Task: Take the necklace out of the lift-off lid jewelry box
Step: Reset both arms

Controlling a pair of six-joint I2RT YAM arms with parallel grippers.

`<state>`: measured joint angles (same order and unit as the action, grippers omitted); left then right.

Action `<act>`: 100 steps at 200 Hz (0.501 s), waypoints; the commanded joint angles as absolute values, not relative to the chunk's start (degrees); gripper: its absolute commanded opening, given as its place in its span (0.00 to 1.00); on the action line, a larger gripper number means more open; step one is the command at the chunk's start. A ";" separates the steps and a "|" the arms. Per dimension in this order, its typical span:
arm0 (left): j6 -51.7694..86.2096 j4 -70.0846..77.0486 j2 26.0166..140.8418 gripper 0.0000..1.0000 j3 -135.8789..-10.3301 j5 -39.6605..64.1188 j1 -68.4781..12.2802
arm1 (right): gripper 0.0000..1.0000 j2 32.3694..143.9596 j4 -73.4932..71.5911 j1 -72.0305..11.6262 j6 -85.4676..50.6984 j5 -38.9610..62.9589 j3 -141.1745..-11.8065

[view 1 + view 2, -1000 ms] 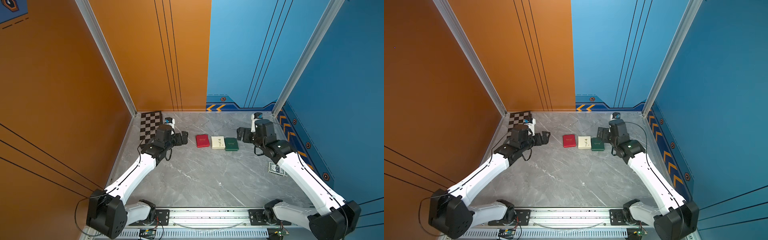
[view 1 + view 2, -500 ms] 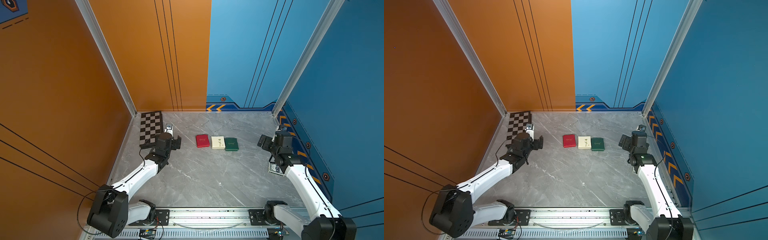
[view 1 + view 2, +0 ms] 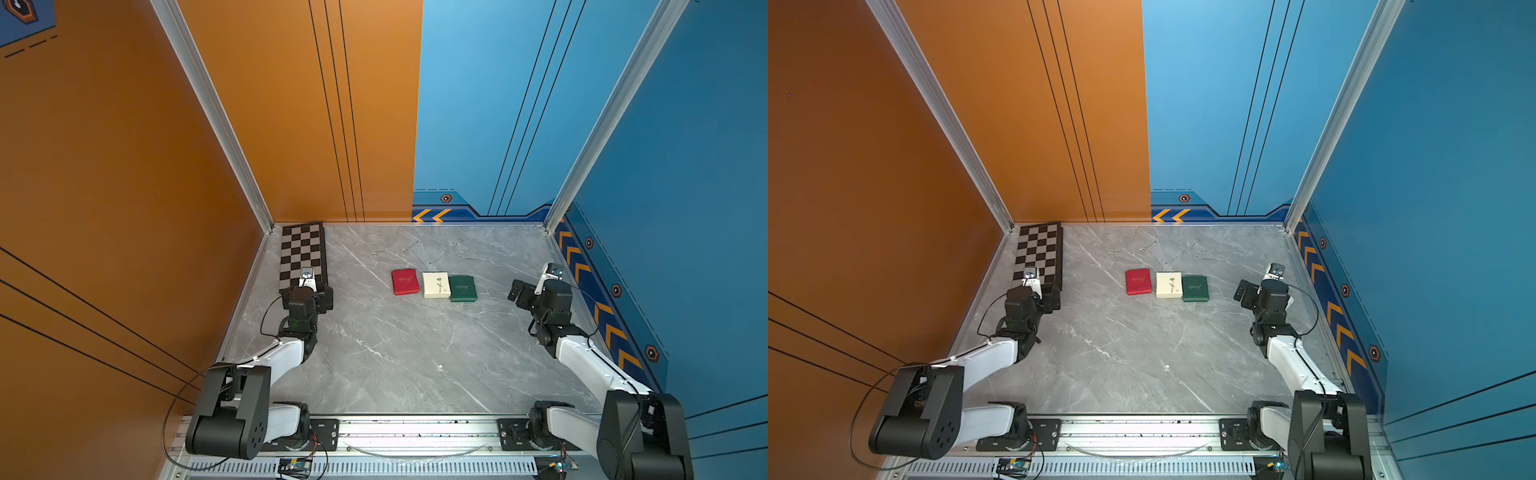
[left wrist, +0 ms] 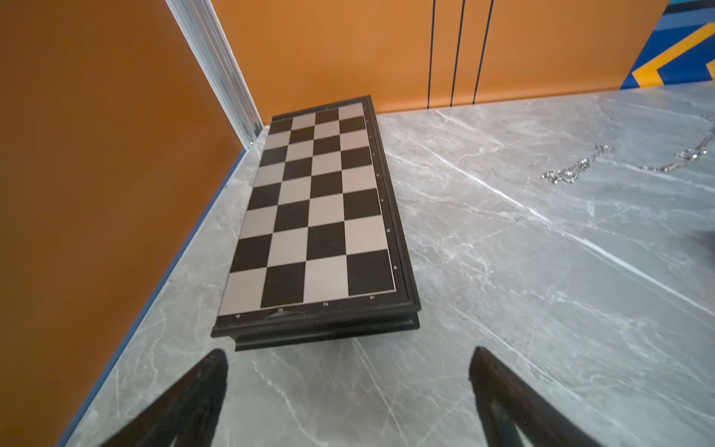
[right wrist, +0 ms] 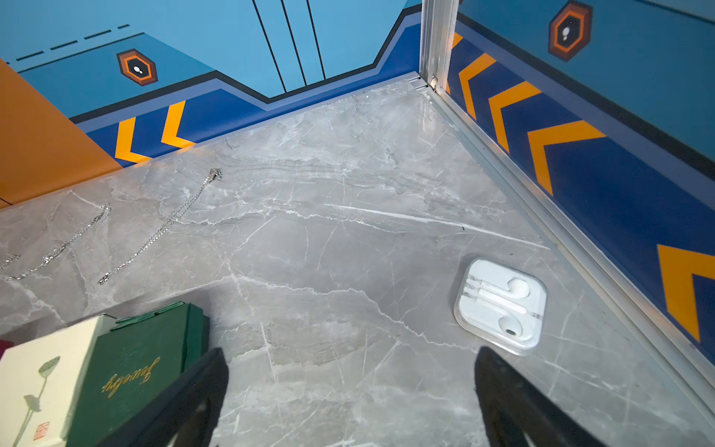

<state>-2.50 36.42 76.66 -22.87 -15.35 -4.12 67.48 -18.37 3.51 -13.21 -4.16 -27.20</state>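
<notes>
Three boxes point(image 3: 436, 284) stand in a left-to-right row at the centre of the tabletop point(image 3: 395, 353), close side by side. Behind them, toward the far wall, chains point(image 5: 154, 240) lie on the tabletop. A chessboard point(image 3: 301, 253) lies in the far left corner, along the left wall. An earphone case point(image 5: 501, 305) lies right of the row, near the right wall.

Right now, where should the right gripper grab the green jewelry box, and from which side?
Probably across its near and far edges, coming down from above with the open right gripper. The green jewelry box lies flat, and the cream box sits against one side, so those two opposite edges look free for the jaws.
</notes>
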 commanded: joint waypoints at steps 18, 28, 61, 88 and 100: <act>-1.77 44.73 83.14 0.98 -22.96 -10.53 -3.69 | 1.00 72.45 -38.32 3.47 -9.31 -3.16 -20.68; -2.10 45.09 84.15 0.98 -23.26 -9.82 -3.78 | 1.00 74.70 -42.84 3.34 -8.89 -3.06 -19.38; -1.95 48.64 87.68 0.98 -23.08 -7.98 -3.09 | 1.00 84.18 -54.71 3.75 -7.26 1.20 -18.10; -1.02 51.02 89.01 0.98 -21.99 -6.54 -1.94 | 1.00 88.83 -55.27 2.61 -4.35 5.14 -19.78; -1.04 51.12 89.10 0.98 -22.15 -6.50 -1.93 | 1.00 88.25 -53.28 2.26 -4.03 3.95 -20.50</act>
